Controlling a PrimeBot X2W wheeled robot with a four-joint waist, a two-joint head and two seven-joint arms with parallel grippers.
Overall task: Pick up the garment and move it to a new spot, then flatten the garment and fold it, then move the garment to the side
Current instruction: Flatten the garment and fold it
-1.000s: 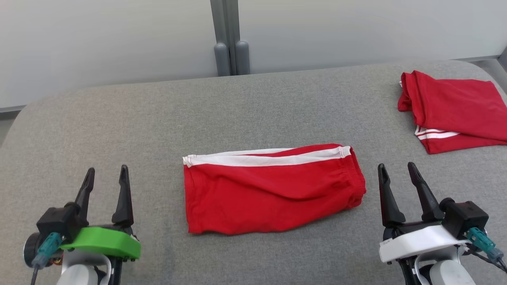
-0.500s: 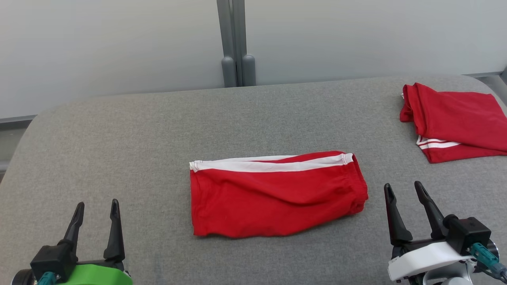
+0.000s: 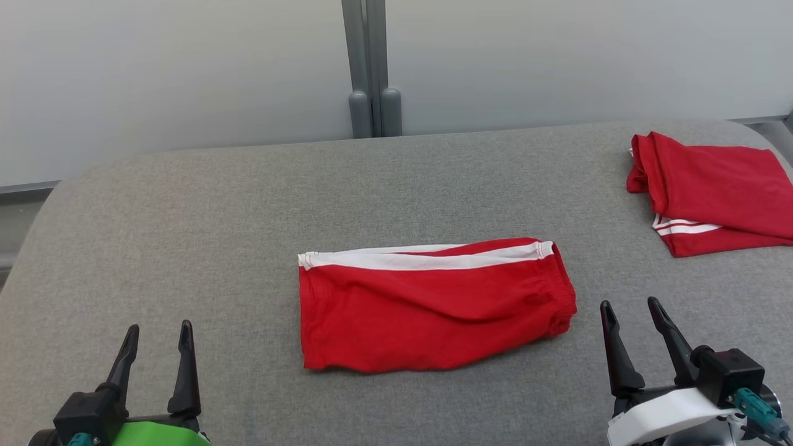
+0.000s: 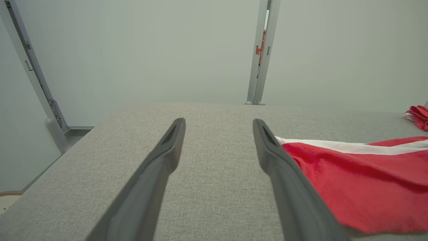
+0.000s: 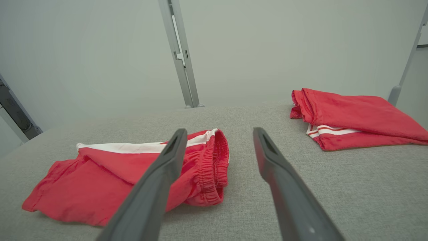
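One red garment, folded, flat on grey padded table, on the near side of grey post and well apart from it. Reaches from a little left of the post to well right of it. Folded into a wide oblong with a white stripe along the edge facing the post. Gathered waistband at the end right of the post and an open hem at the other end. Soft creases across the top layer. Touched by nothing but the table.

Just beside the waistband end, farther right of the post, right gripper: fingers spread wide, released, nothing between them, pointing toward the post's side of the table. Well left of the post, close to the table's near edge and apart from the hem end, left gripper: likewise spread wide and empty.

Far right of the post, near the table's far corner, second red garment, folded, two thin white stripes showing, well apart from the first. Pale wall panels on both sides of the post, behind the table's far edge.
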